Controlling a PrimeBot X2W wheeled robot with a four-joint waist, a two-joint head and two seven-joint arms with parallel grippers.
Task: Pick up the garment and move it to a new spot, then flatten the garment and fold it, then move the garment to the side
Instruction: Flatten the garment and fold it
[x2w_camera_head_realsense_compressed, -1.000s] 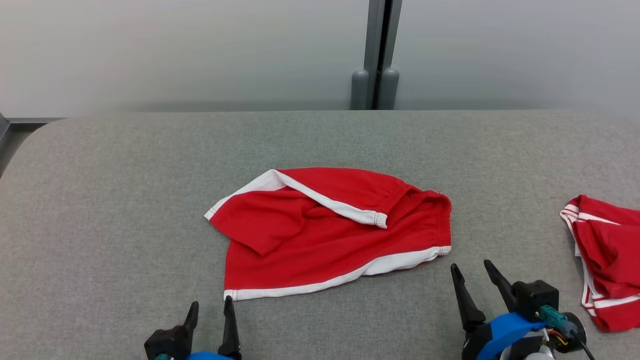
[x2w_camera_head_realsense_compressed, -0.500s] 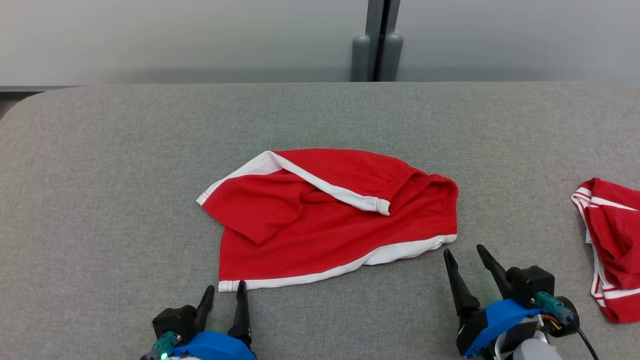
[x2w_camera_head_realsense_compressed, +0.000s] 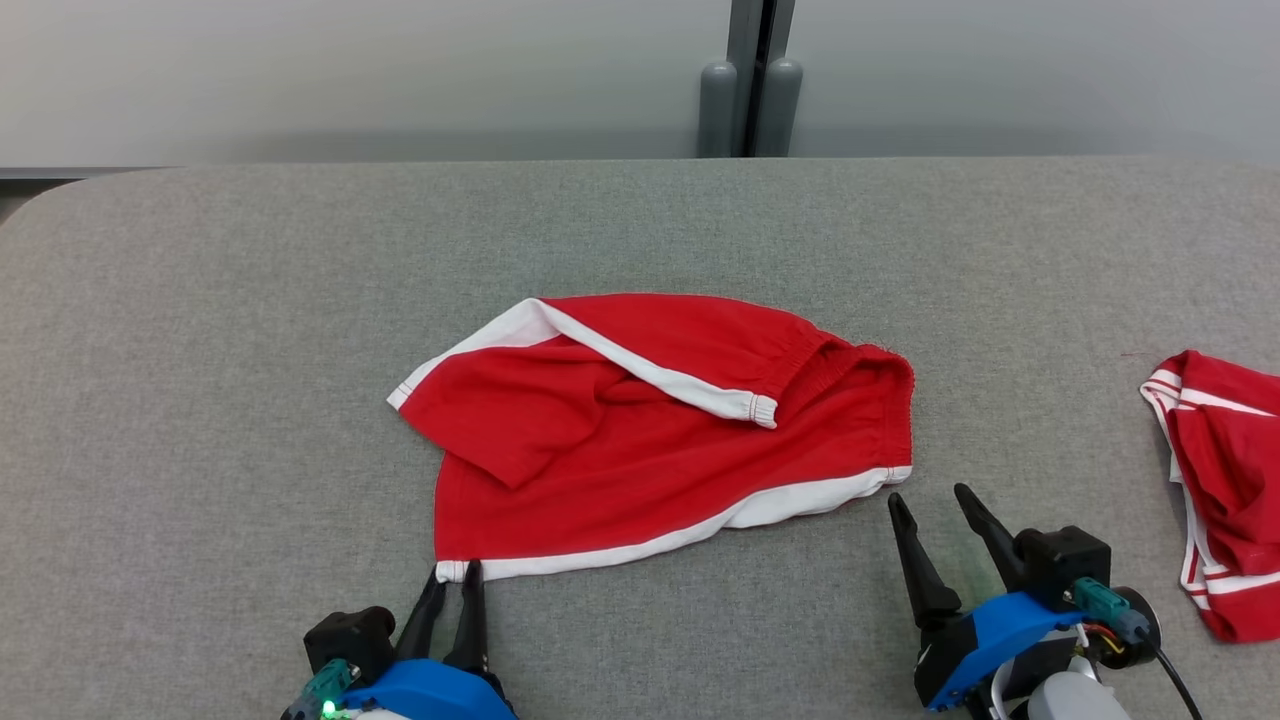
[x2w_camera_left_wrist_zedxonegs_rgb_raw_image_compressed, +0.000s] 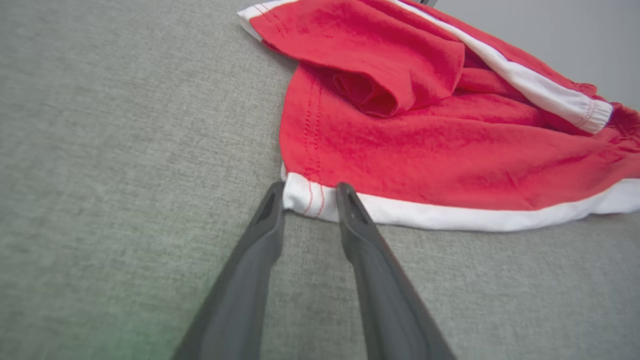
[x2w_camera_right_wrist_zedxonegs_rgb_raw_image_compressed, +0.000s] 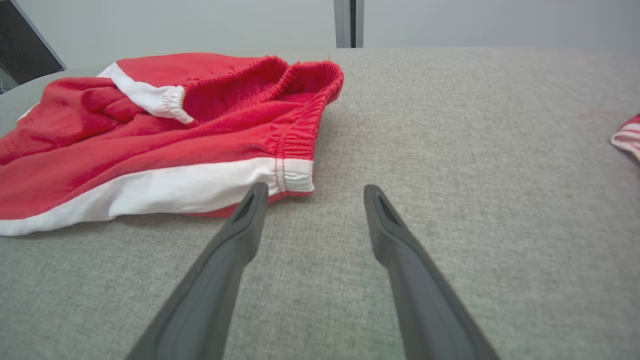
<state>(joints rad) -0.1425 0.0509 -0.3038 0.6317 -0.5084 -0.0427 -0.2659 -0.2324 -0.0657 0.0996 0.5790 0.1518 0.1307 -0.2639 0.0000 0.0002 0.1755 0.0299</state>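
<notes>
Crumpled red shorts (x2w_camera_head_realsense_compressed: 640, 460) with white trim lie on a grey felt table (x2w_camera_head_realsense_compressed: 200, 350), with a second red-and-white garment (x2w_camera_head_realsense_compressed: 1225, 480) well to their right. The right gripper (x2w_camera_head_realsense_compressed: 927, 493) waits just off the shorts' near waistband corner, fingers spread wide. The left gripper (x2w_camera_head_realsense_compressed: 453, 570) straddles their near hem corner, fingers narrowed; whether they pinch it cannot be told.

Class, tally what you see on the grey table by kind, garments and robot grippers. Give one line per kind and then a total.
Garments: 2 (red shorts in the middle, second red garment at the right edge)
Grippers: 2 (left gripper, right gripper)
Total: 4
</notes>
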